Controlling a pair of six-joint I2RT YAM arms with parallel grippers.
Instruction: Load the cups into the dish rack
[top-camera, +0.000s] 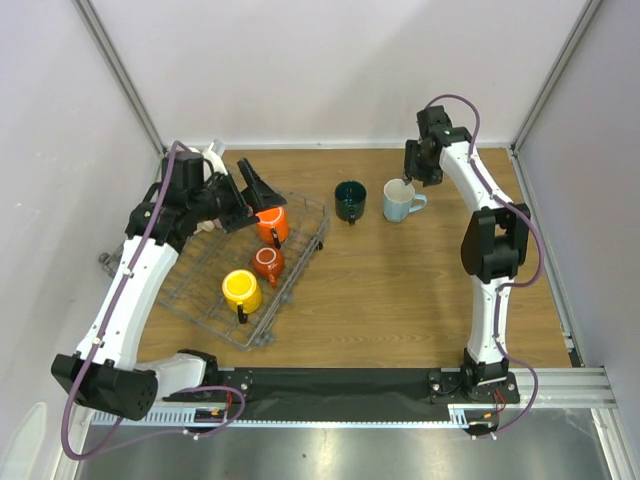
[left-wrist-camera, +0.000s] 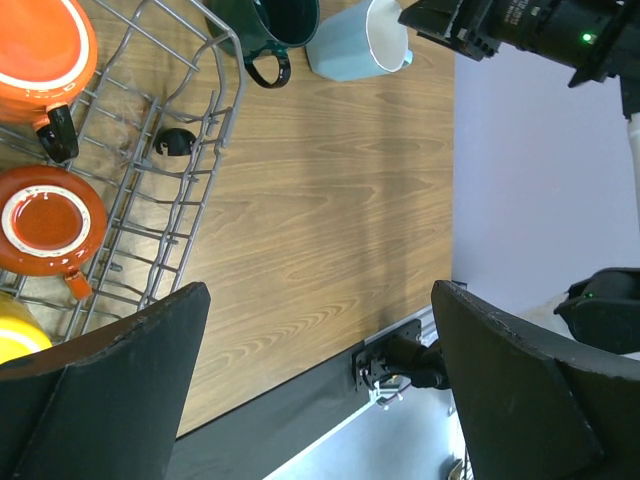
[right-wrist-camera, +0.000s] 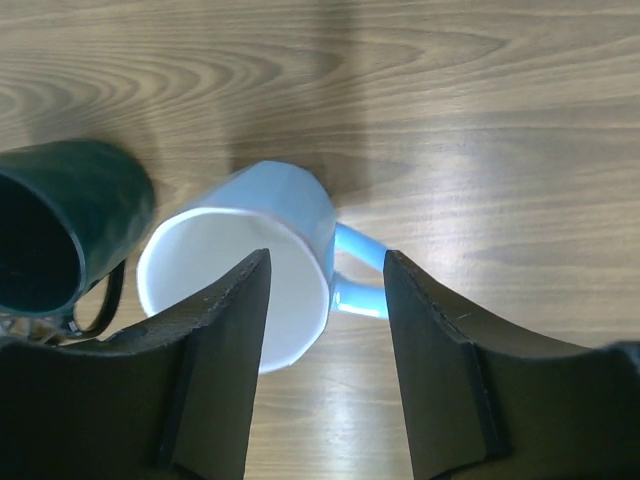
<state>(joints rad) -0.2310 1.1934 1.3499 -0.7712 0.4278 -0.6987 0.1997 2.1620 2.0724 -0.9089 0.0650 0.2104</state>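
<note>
The grey wire dish rack (top-camera: 200, 278) lies at the left and holds an orange mug (top-camera: 271, 224), a small red-orange mug (top-camera: 267, 262) and a yellow mug (top-camera: 241, 290). A dark green mug (top-camera: 350, 200) and a light blue mug (top-camera: 400, 201) stand on the wooden table to its right. My left gripper (top-camera: 250, 194) is open and empty above the rack's far side. My right gripper (top-camera: 411, 178) is open just above the light blue mug (right-wrist-camera: 240, 270). One finger is over its mouth, the other outside its handle (right-wrist-camera: 358, 268).
The left wrist view shows the rack's corner (left-wrist-camera: 195, 150), the orange mug (left-wrist-camera: 40, 50), the red-orange mug (left-wrist-camera: 45, 225) and bare wood to the right. A pale object (top-camera: 213, 158) sits partly hidden behind the left arm. Grey walls enclose the table.
</note>
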